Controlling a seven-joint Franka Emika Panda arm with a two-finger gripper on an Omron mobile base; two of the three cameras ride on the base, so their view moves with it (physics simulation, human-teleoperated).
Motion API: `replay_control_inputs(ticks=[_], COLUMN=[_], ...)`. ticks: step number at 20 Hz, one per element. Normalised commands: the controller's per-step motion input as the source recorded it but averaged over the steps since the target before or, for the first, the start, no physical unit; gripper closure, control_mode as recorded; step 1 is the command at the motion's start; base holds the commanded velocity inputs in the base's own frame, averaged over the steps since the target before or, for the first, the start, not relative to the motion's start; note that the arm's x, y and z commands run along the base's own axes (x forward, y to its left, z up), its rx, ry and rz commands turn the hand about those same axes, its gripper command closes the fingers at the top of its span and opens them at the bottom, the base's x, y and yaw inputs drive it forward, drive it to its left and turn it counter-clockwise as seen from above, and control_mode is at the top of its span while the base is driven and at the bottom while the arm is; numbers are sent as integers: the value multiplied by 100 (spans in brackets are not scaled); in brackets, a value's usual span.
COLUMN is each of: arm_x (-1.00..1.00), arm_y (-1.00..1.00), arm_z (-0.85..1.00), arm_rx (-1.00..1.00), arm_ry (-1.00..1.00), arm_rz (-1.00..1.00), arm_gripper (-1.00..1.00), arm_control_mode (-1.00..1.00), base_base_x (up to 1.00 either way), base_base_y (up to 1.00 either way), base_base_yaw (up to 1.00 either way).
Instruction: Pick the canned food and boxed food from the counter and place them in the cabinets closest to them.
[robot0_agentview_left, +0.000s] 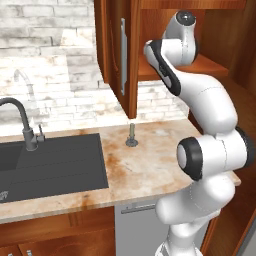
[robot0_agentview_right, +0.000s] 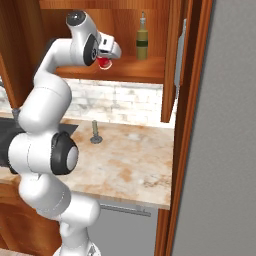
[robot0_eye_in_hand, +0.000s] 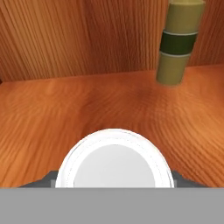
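- Holding the canned food (robot0_agentview_right: 104, 63), the gripper (robot0_agentview_right: 106, 59) sits inside the open cabinets (robot0_agentview_right: 150, 37), just over the wooden shelf (robot0_eye_in_hand: 109, 105). The fingers are closed on the can, one on each side.
- In the hand view, the can's white round top (robot0_eye_in_hand: 113, 162) is right at the bottom, with the shelf boards under and past it. It looks like the arm is here to set the can down on the shelf.
- The can is near the front edge of the shelf, toward its left side. I cannot tell if its bottom is touching the wood or is a bit above it.
- A tall olive-green bottle (robot0_agentview_right: 142, 42) stands near the back of the shelf, off to the right, well apart from the can. The can has room to land without bumping it.
- The cabinet door (robot0_agentview_left: 120, 50) is swung open so the arm can reach in.
- The arm (robot0_agentview_left: 200, 100) hides the hand and the can in the left base view.
- The fingers are mostly hidden behind the can in the hand view.
- A small grey post (robot0_agentview_right: 95, 132) stands on the counter (robot0_agentview_right: 135, 170) near the back edge. I cannot tell what it is.
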Motion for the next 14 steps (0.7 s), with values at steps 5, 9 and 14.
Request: replay_control_inputs(ticks=[5, 9, 14], arm_x=[37, 33, 11], arm_y=[0, 3, 0], arm_z=[-12, -8, 2], arm_rx=[0, 0, 0], arm_ry=[0, 0, 0], arm_rz=[3, 2, 1], arm_gripper=[100, -100, -100], arm_control_mode=[-100, -100, -100], base_base_x=[0, 0, 0], base_base_y=[0, 0, 0], base_base_yaw=[0, 0, 0])
